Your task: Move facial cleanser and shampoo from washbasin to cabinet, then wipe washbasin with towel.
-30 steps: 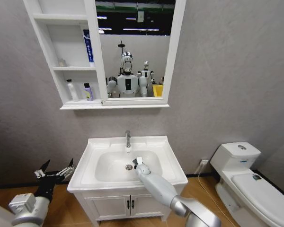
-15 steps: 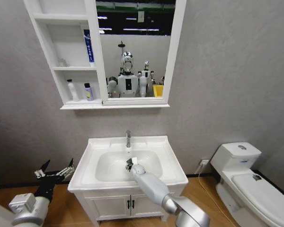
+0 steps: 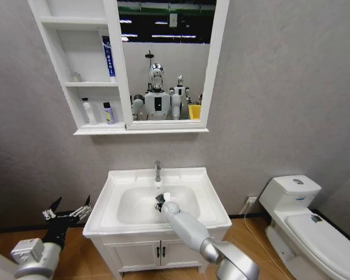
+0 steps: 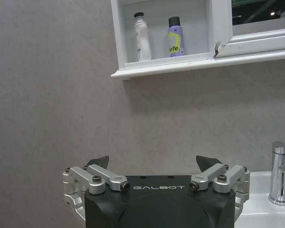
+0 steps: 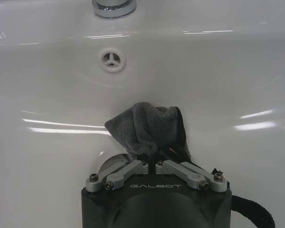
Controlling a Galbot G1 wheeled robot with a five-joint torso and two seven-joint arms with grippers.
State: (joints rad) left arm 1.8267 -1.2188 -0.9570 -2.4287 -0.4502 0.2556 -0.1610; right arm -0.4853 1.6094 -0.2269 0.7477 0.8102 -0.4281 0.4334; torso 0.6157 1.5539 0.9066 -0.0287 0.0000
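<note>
Right claw [image 5: 153, 164] clamped on towel [image 5: 147, 128], pressing it into washbasin [image 3: 114, 195] bowl by drain, 6 o'clock of tap [image 3: 157, 171], for wiping. Left claw [image 4: 152, 164] idle, spread wide, empty, 9 o'clock of basin.

The towel [image 5: 149, 128] lies beside the drain [image 5: 113, 163]; the tap [image 5: 114, 7] is cut off by the picture's edge.
</note>
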